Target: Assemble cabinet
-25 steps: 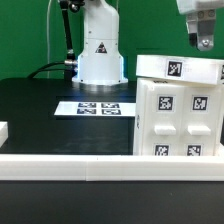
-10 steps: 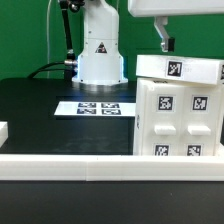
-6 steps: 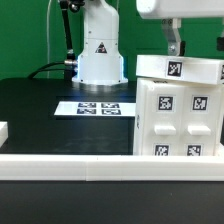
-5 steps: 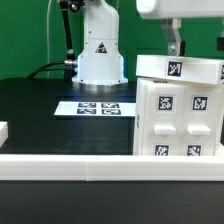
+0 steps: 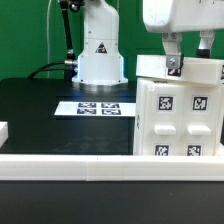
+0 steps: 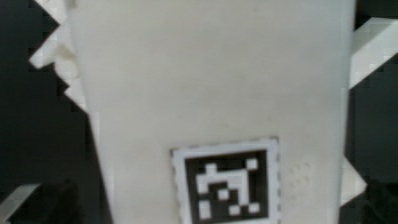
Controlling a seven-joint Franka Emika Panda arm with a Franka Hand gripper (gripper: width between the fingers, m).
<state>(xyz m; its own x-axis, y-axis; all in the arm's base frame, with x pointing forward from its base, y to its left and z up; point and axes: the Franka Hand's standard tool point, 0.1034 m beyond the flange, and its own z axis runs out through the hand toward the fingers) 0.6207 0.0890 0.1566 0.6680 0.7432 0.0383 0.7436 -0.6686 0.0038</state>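
The cabinet [image 5: 180, 110] stands on the black tabletop [image 5: 40, 115] at the exterior view's right, hard against the long white border rail [image 5: 100, 165] that runs across the front; its facing side carries four black-and-white marker tags [image 5: 163, 103] on small white panels, and a flat white top panel [image 5: 205, 70] lies across it, slightly tilted, with one more tag partly hidden behind the gripper [image 5: 186, 58]; the gripper hangs from above with its two grey fingers [image 5: 172, 56] pointing down over that top panel, one finger at the tag and the other near the panel's far end; the fingers stand apart, astride the panel or just above it, and whether they press on it cannot be told; in the wrist view a long white panel [image 6: 196, 90] fills the picture, very close and blurred, with a single marker tag [image 6: 228, 185] on it; the marker board [image 5: 98, 107] lies flat on the tabletop in front of the robot's white base [image 5: 100, 50], its right end reaching behind the cabinet's left edge; a small white block [image 5: 3, 131] shows at the exterior view's left edge
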